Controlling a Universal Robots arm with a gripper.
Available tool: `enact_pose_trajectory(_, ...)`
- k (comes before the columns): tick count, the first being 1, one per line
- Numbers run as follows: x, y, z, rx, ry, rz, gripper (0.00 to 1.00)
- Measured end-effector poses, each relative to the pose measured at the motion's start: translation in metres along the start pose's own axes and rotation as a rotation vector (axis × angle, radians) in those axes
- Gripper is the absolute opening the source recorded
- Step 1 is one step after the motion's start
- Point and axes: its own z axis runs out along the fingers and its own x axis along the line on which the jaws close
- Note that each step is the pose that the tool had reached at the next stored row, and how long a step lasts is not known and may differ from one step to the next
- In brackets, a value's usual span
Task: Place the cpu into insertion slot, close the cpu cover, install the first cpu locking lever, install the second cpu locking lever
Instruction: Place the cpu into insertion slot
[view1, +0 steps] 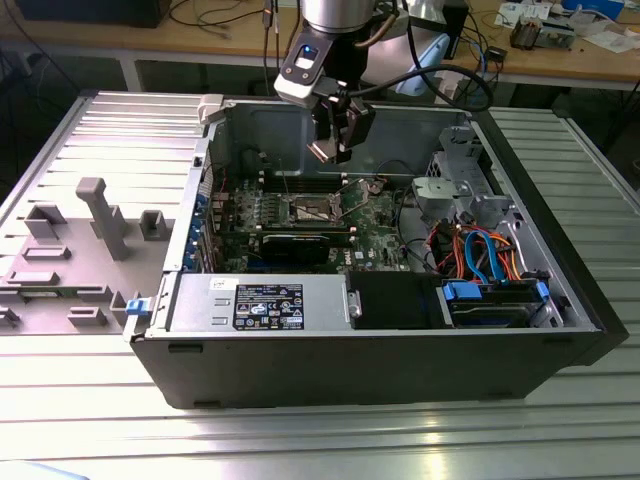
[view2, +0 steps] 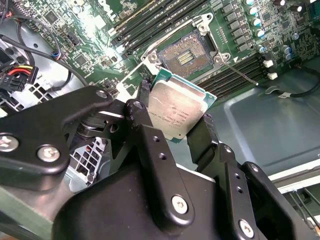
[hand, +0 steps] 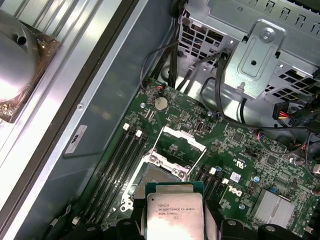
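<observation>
Pinching the cpu (view2: 177, 112) by opposite edges, the jaws keep its underside free above the insertion slot (view2: 187, 52)

A ribbed aluminium worktop (view1: 320, 440) spans the scene, with pale glare (view1: 450, 438) streaking its front slats. Behind it runs a second worktop (view1: 90, 42) of light wood, strewn with cables (view1: 215, 12) and small boxes (view1: 540, 30), with dark shadow beneath it.
</observation>
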Motion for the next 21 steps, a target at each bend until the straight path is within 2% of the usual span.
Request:
enact_pose_trajectory(5,0.0000,0.0000,0.0000,0.0004,-0.0015,0.008,0.55)
enact_pose_trajectory(9,0.0000,0.0000,0.0001,0.0022,-0.0082,0.043,0.55)
enact_pose_trajectory(21,0.0000,0.0000,0.0001,0.0034,-0.0125,0.066,0.55)
